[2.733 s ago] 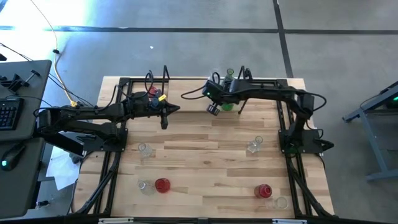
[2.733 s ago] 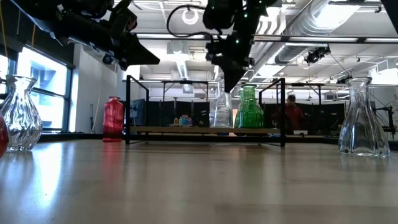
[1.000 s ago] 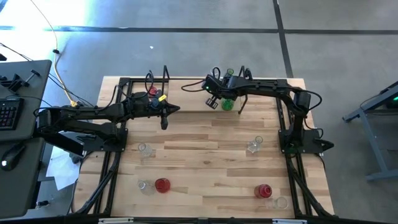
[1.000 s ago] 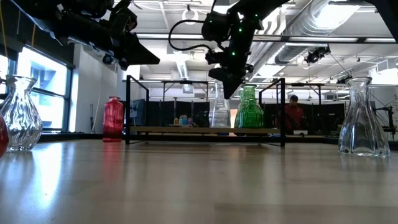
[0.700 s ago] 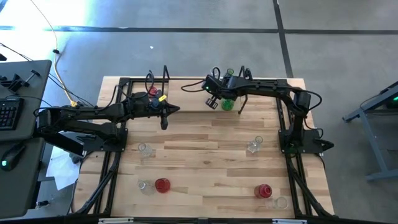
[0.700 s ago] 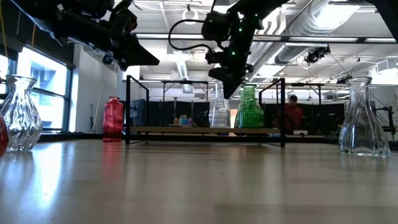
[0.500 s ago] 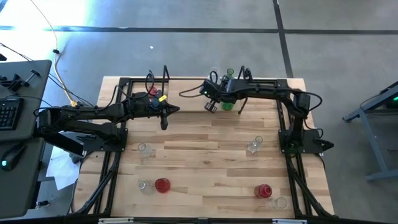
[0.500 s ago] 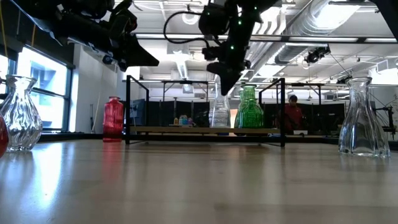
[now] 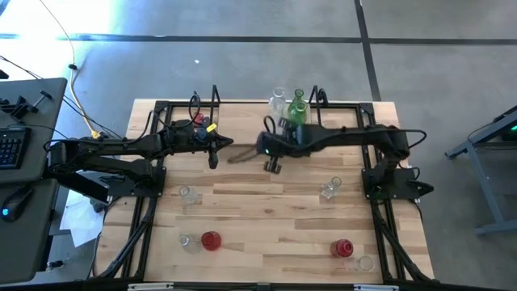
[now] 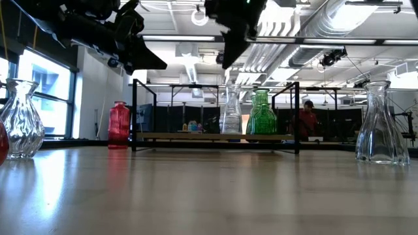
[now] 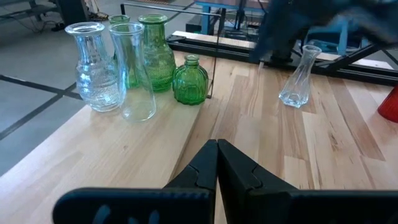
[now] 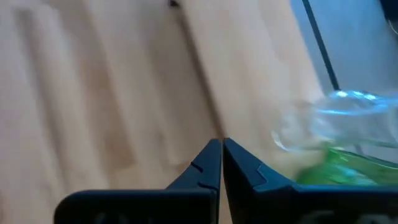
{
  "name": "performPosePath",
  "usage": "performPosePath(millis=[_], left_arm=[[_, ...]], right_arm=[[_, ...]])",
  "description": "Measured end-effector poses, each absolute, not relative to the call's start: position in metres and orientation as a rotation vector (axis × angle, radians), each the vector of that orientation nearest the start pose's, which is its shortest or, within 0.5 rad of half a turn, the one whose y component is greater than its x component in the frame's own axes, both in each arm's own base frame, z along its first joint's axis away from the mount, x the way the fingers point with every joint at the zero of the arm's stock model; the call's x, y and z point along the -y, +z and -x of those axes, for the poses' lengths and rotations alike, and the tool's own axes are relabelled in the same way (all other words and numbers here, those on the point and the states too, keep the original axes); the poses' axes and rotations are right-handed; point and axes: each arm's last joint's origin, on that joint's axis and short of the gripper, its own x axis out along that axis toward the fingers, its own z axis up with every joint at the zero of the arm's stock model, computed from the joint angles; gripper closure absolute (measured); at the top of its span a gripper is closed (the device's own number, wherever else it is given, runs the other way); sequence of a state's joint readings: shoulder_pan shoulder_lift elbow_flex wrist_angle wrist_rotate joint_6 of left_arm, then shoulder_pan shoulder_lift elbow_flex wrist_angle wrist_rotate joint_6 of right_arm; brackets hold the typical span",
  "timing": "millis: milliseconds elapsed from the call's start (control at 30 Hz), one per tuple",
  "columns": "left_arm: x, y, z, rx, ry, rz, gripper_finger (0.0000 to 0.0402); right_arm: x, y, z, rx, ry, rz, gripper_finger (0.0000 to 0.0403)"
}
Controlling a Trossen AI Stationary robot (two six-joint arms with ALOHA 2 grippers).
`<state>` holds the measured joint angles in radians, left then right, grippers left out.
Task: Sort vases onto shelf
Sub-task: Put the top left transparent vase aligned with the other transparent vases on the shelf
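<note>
Shelf (image 9: 242,135) holds green vase (image 9: 296,109), clear vase (image 9: 279,102) (upright, side by side)

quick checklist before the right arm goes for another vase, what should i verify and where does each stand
1. Right gripper shut and empty, above the table in front of the shelf: ok.
2. Left gripper shut, empty, waiting near the shelf's left end: ok.
3. Green vase and clear vase upright on the shelf: ok.
4. Nearest loose vase, clear, upright and unobstructed on the tabletop: ok.
5. Free shelf space beside the placed vases: ok.
6. Whether the clear and green vases touch: cannot tell.
</note>
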<state>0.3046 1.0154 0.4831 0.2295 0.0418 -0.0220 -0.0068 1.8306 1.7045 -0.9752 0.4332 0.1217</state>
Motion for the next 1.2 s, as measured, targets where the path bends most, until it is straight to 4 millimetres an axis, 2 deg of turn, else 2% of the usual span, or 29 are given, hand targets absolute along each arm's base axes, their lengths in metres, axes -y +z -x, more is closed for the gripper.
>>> performPosePath(millis=[167,367,600,733,900,1200], left_arm=[[-0.062,0.226,-0.205,-0.298,0.258,0.058,0.0401],[-0.056,0.226,-0.207,-0.301,0.224,0.054,0.0402],[-0.044,0.222,-0.207,-0.371,0.167,0.055,0.0401],[-0.033,0.232,-0.207,-0.414,0.121,0.069,0.0401],[-0.015,0.242,-0.2,-0.481,0.084,0.09,0.0401],[0.012,0.266,-0.174,-0.862,0.15,0.208,0.0391]], right_arm=[[-0.02,0.291,-0.373,-0.914,-0.39,0.089,0.0403],[-0.041,0.265,-0.361,-0.751,-0.308,0.005,0.0403],[-0.044,0.223,-0.352,-0.5,-0.153,-0.103,0.0403],[-0.04,0.206,-0.347,-0.379,-0.08,-0.138,0.0403],[-0.038,0.202,-0.346,-0.356,-0.054,-0.122,0.0403],[-0.038,0.201,-0.346,-0.362,-0.036,-0.047,0.0403]])
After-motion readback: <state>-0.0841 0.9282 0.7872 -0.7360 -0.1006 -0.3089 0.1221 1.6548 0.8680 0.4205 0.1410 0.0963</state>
